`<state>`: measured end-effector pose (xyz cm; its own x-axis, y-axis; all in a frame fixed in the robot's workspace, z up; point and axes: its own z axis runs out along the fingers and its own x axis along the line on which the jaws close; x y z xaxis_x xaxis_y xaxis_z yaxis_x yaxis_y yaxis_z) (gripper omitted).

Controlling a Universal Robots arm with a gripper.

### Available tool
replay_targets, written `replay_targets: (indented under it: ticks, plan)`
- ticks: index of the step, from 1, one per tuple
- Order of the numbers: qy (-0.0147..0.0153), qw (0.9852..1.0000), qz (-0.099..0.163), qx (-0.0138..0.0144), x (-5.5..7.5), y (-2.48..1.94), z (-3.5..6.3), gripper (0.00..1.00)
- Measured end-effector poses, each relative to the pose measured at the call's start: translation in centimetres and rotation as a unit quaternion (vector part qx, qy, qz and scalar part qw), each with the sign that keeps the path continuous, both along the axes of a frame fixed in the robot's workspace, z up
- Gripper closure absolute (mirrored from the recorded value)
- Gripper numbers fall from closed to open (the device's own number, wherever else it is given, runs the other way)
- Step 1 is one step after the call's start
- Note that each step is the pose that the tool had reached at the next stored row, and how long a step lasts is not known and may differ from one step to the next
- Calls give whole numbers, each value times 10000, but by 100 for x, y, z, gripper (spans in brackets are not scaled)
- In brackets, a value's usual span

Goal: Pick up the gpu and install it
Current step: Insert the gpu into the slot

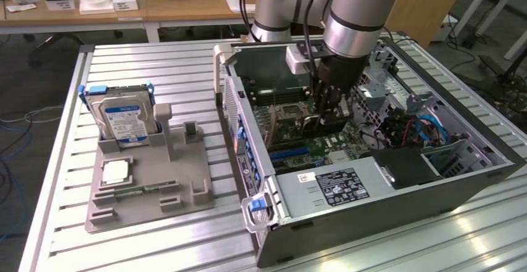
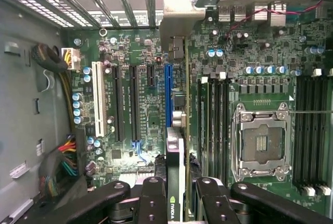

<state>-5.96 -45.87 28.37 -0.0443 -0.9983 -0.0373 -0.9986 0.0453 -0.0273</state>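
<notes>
My gripper (image 2: 177,188) is shut on the gpu (image 2: 176,153), which I see edge-on: a thin green board with a black cooler on one face. Its silver end bracket (image 2: 177,23) reaches toward the case's rear slot openings. The card hangs upright over the motherboard (image 2: 140,130), lined up along the blue expansion slot (image 2: 168,91); whether it touches the slot I cannot tell. In the exterior view my gripper (image 1: 329,121) is lowered inside the open computer case (image 1: 461,179), above the motherboard.
A grey holder tray (image 1: 185,189) at the exterior view's left carries a hard drive (image 1: 123,116) standing upright, a narrow memory stick (image 1: 140,190) and a small white part (image 1: 117,172). Inside the case are the power supply (image 1: 346,189), CPU socket (image 2: 260,143) and cable bundles (image 2: 62,164).
</notes>
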Motion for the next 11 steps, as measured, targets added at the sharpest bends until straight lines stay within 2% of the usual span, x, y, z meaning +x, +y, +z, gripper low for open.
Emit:
replay_targets:
  ticks: [5, 11]
  plan:
    - [0, 10000, 0, 0, -3, 0, -60, 73]
    - [0, 10000, 0, 0, -4, 0, -80, 73]
